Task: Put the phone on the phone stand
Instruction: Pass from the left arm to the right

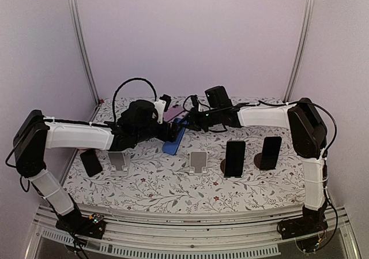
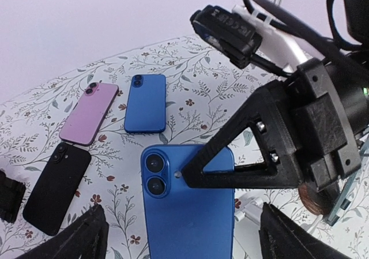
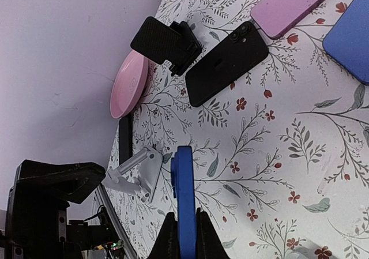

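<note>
Standing wide, the left gripper point(image 2: 183, 237) grips nothing. The right gripper point(image 3: 184, 227) alone clamps the blue phone point(image 3: 183, 181), edge-on between its fingers. That thin pinch could let it pivot or slip, dropping short of the white stand point(image 3: 137, 175) left of the fingertips.

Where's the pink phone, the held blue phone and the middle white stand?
pink phone point(image 2: 89, 113), left wrist view, back's middle
held blue phone point(image 2: 187, 218), left wrist view, back below lenses
middle white stand point(image 1: 198, 160), top external view, upright plate
</note>
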Action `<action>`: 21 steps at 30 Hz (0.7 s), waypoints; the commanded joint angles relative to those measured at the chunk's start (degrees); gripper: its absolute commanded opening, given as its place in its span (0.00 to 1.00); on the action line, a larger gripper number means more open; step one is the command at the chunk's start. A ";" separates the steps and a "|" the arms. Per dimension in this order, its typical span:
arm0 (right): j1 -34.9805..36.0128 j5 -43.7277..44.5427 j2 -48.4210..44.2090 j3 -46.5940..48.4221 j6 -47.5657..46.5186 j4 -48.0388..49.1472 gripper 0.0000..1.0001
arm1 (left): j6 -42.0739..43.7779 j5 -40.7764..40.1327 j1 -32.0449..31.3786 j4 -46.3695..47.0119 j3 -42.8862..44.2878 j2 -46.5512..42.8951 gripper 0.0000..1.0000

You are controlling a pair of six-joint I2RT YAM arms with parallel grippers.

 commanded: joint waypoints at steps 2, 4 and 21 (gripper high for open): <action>0.17 2.44 -8.44 -1.69 0.62 4.17 0.02 | 0.19 -2.51 -2.11 -0.20 -1.15 -4.37 0.92; 0.20 3.25 -9.79 -2.60 0.57 4.35 0.02 | -0.04 -3.29 -2.64 -0.29 -2.27 -6.12 0.92; 3.00 9.91 -19.74 -9.78 3.14 6.64 0.02 | 1.29 -12.02 -9.10 -0.54 -8.36 -16.68 0.89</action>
